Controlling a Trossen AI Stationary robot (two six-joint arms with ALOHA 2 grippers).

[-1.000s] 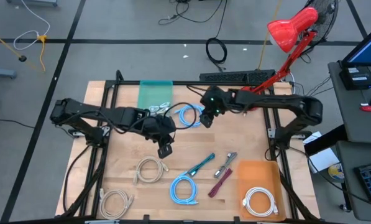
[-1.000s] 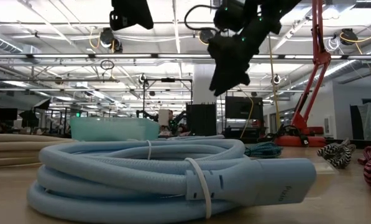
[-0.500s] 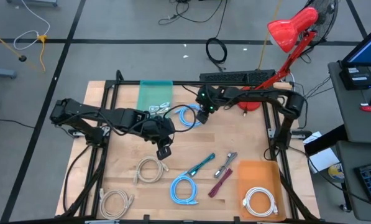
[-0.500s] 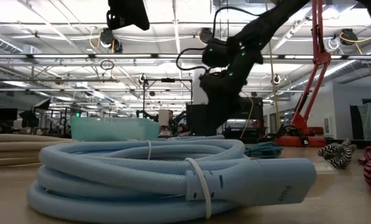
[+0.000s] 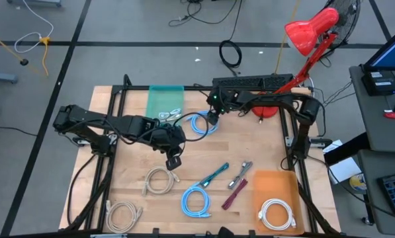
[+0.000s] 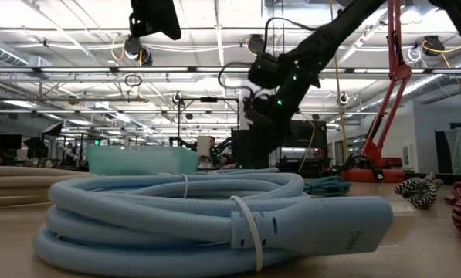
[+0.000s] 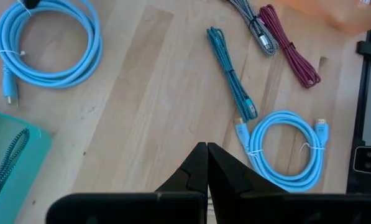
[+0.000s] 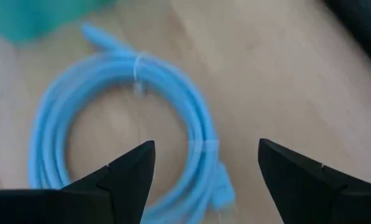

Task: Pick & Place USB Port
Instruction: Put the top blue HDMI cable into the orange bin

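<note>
Down at the left corner of the wooden table (image 5: 131, 198) sits a beige coiled cable (image 5: 123, 214), and a second beige coil (image 5: 159, 180) lies a little farther in, both soft loops tied with a band. Above them the left gripper (image 5: 173, 160) hangs over bare planks, its two dark fingers (image 7: 197, 167) pressed together with nothing between them. At the far edge a teal translucent tray (image 5: 165, 100) holds a braided cable; just beside it lies the task's light blue coiled USB cable (image 5: 198, 123), a smooth round loop cinched with a thin tie (image 8: 137, 73), its connector end poking out of the ring. The right gripper (image 5: 212, 118) sits right at that coil's edge, and the right wrist view shows its jaws spread wide with the blue loop lying on the wood between and just beyond them, not touched. Nearer the front, a second light blue coil (image 5: 195, 201) rests beside a straight teal braided cable (image 5: 214, 176), then a grey braided cable (image 5: 239, 175) and a maroon braided cable (image 5: 235, 194) side by side. At the right, an orange tray (image 5: 274, 184) carries a white coiled cable (image 5: 276, 213). A red desk lamp (image 5: 307, 32) leans in over the far right corner, and the grey floor around holds loose black leads.
</note>
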